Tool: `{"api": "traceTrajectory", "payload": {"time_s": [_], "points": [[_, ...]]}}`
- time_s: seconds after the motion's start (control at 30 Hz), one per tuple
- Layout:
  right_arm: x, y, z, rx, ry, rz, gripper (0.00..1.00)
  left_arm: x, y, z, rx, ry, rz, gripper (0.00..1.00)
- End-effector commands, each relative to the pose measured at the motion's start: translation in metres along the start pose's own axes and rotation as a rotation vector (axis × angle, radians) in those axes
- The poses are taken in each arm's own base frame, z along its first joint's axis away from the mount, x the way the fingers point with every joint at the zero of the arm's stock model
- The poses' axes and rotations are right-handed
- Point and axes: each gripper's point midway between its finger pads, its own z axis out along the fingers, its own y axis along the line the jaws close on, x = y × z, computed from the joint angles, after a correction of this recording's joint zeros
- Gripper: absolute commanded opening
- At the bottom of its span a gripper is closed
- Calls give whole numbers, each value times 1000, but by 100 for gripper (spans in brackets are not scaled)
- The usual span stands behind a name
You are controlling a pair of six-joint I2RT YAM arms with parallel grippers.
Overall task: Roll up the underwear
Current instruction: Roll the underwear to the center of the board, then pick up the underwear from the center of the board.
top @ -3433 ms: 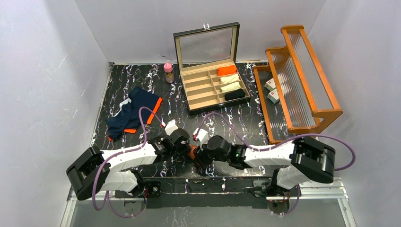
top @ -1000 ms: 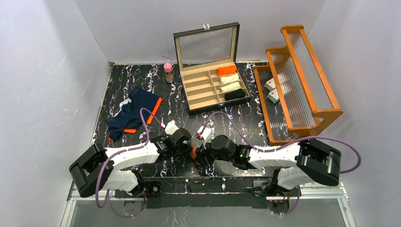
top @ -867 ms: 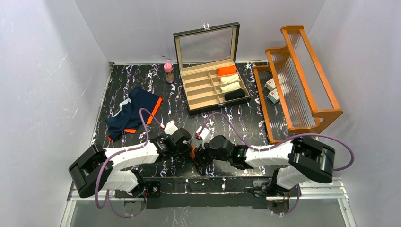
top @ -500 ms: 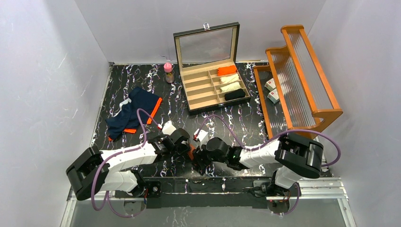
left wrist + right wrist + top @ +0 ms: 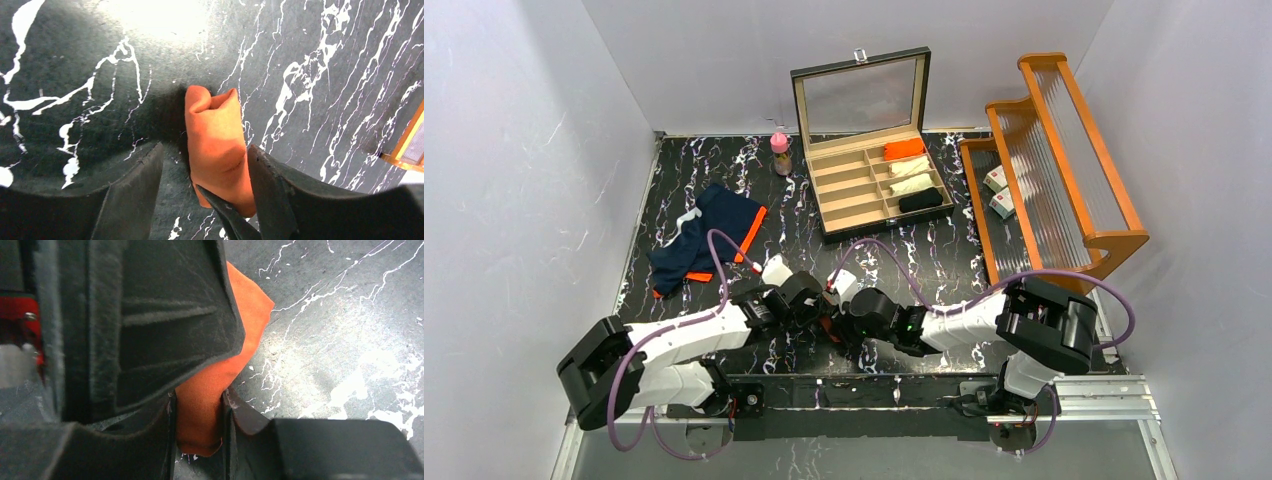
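From above, the left hand and right hand meet at the front middle of the desk over the rust-orange underwear, mostly hidden between them; the navy underwear lies spread well apart at the left. The left wrist view shows the orange piece as a short roll between spread fingers, touching only one of them, so the left hand is released. The right wrist view shows the right hand clenched on one end of the roll, cloth filling the gap between its fingers.

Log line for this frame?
left gripper open, straddling orange underwear | right gripper pinching it | navy underwear unrolled, apart
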Motion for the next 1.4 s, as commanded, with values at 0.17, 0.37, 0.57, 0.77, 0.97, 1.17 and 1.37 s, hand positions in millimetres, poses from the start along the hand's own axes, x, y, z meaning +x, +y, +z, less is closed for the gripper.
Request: {"api": "traceTrajectory", "payload": {"time_s": [0.17,0.37,0.57,0.77,0.97,1.17,1.37], "points": [[36,-16,-9,38,137,123,1,-35,22,-25,-47,-124,-17,70],[-20,-20,-29,-33,-5,116,1,-49,31,-38,-27,-168,-40,72],[-69,-30,-54,-112,-73,22,1,-61,32,-47,-20,-193,-16,72],[-101,-70,-72,-63,-123,99,1,-72,23,-54,-4,-213,4,72],[-132,-96,-77,14,-178,218,1,-81,-12,-56,119,-176,18,73],[-131,-97,-70,12,-193,276,1,-92,-85,-58,338,-134,-15,76],[-137,-91,-77,-16,-261,275,1,-85,-134,-44,473,-44,-86,76]]}}
